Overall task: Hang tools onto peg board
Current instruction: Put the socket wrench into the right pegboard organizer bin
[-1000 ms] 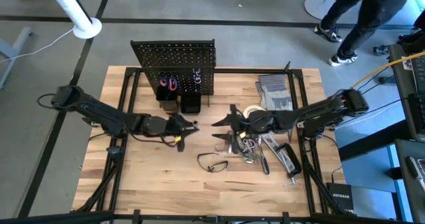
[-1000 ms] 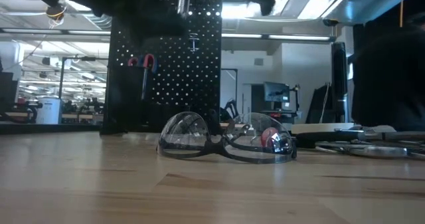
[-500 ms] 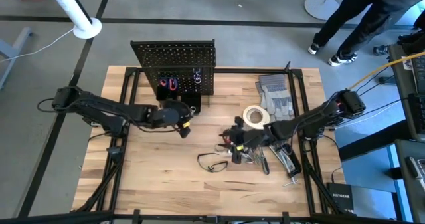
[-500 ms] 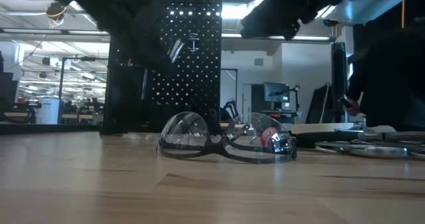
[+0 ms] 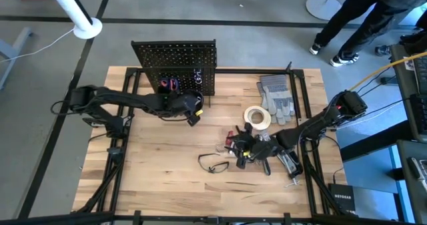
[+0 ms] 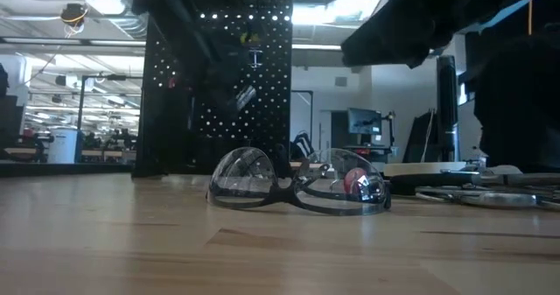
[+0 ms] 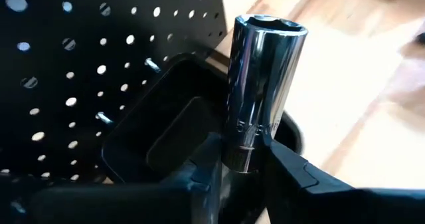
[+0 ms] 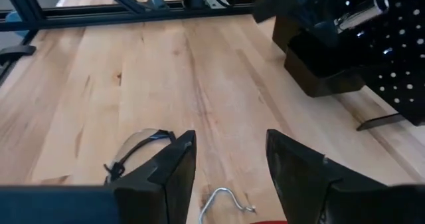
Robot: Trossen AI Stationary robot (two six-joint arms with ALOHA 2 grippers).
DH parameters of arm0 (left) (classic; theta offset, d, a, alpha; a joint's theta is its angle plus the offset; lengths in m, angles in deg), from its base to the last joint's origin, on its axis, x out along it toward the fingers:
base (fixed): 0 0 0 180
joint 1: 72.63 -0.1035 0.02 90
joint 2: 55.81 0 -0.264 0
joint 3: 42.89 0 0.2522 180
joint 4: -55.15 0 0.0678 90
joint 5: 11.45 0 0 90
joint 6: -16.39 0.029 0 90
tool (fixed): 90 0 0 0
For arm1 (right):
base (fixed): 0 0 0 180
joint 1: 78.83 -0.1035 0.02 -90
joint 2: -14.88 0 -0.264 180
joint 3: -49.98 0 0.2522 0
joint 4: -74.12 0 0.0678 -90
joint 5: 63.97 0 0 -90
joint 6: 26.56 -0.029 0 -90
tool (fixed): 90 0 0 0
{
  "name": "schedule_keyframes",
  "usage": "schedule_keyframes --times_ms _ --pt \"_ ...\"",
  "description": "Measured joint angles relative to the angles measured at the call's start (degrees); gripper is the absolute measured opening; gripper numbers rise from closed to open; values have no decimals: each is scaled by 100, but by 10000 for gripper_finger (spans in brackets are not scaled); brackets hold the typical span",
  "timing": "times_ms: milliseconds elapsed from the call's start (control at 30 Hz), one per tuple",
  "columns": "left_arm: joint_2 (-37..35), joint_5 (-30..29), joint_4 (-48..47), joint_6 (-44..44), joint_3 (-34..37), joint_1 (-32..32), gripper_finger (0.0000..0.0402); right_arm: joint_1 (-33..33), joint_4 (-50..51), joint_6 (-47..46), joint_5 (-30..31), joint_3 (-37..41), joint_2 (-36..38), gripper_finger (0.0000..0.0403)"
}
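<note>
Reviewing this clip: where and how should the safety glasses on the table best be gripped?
Judging by pose, grip the safety glasses at the dark frame's middle, the bridge, coming straight down: they sit upright on the table, the curved lenses look slippery, and the space around them is open.

The pale wooden table (image 5: 153, 165) carries the black peg board (image 5: 175, 66) upright at its far edge. Grey gloves (image 5: 277, 95) lie at the far right, a white tape roll (image 5: 257, 117) just beside them, then a heap of tools (image 5: 263, 151), with safety glasses (image 5: 213, 163) nearer the middle.
</note>
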Motion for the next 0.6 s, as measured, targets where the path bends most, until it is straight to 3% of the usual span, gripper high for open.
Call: schedule_keyframes --times_ms 267,600 --pt "412 -29 59 92 -21 -84 68 -9 30 -23 -101 0 0 182" --pt "266 105 -36 305 3 -41 76 -7 11 -50 -101 -2 -63 182"
